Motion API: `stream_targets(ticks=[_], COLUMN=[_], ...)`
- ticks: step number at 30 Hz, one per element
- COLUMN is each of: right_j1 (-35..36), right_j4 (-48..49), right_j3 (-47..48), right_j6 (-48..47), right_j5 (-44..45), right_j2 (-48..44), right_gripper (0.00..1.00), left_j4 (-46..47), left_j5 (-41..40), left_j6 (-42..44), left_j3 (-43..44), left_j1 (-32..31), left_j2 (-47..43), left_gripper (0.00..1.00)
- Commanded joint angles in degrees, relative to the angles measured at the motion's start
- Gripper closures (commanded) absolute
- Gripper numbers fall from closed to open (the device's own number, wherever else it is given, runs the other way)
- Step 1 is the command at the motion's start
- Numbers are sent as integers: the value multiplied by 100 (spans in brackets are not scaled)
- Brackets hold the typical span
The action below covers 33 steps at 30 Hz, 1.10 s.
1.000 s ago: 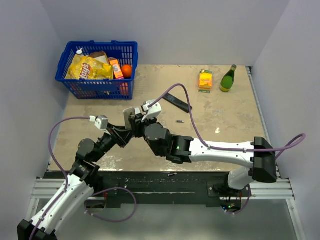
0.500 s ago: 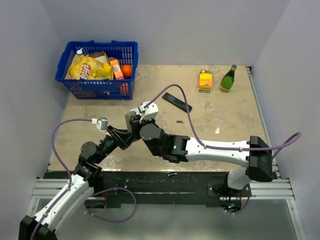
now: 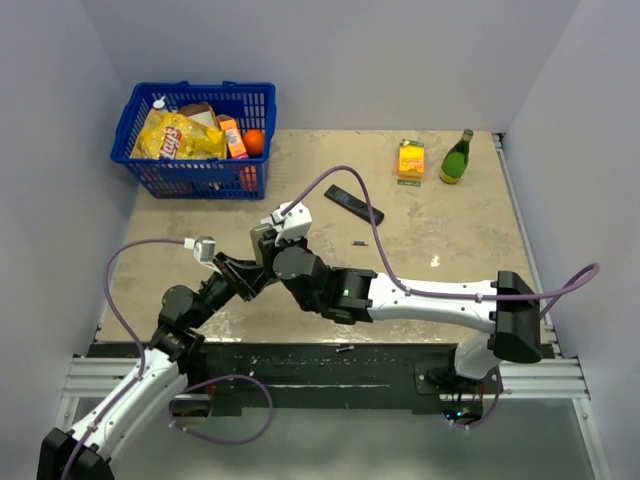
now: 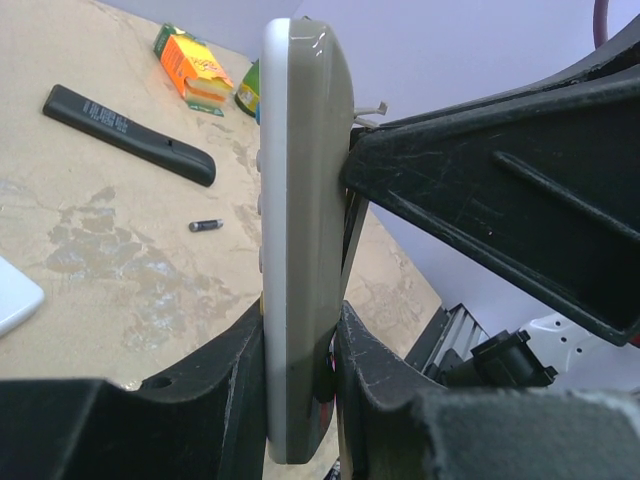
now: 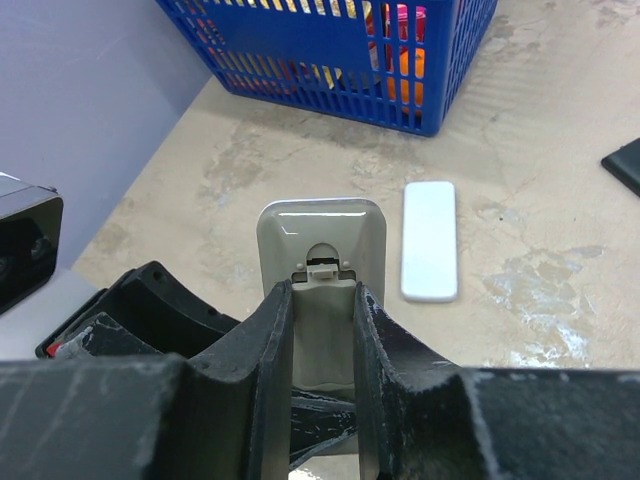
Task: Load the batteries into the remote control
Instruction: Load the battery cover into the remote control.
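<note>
On my left wrist camera the remote control (image 4: 305, 150) stands upright and edge-on. The left gripper (image 4: 300, 335) is clamped across its thickness near the bottom end. The right wrist camera gives me the face that view hides: the remote's back, with a notched compartment. The right gripper (image 5: 323, 300) has its fingers close together against that back, a grey strip between them. They seem to pinch that strip. The left wrist view only adds that a black finger stops at the remote's back edge.

One battery (image 4: 207, 225) lies loose on the table (image 3: 450, 230), near a black remote (image 4: 128, 134) but apart from it. A white flat rectangle (image 5: 430, 240) lies beyond the held remote. From overhead the arms cover it, but that view shows me the blue basket (image 3: 195, 140), orange box (image 3: 411, 159) and green bottle (image 3: 457, 157) along the far edge.
</note>
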Motion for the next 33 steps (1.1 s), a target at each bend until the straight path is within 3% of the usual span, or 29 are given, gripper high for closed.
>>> stream_targets(ticks=[1,7,18,29,33], right_j1=[48,48,39,48,-101], right_j4=[-149,-184,-193,-211,-421], right_j3=[123,150,246,334,448], right_j6=[28,81,81,-33,-191], right_j5=[161,197,258,293,-161], right_j2=[84,58,40,-206,-390], right_gripper=[74,66,60,33,26], left_j4=[1055,1223,1214,1223,1240], left_j5=[343,387,396,405,431], left_j6=[-276,-417,-461,-548,-575], left_j3=[19,-77,-130,-183,-183], left_j1=[-6,-6,-6,-6,-6], left_j2=[-2,60,43,51,69], left_gripper=[100,100,100,100,100])
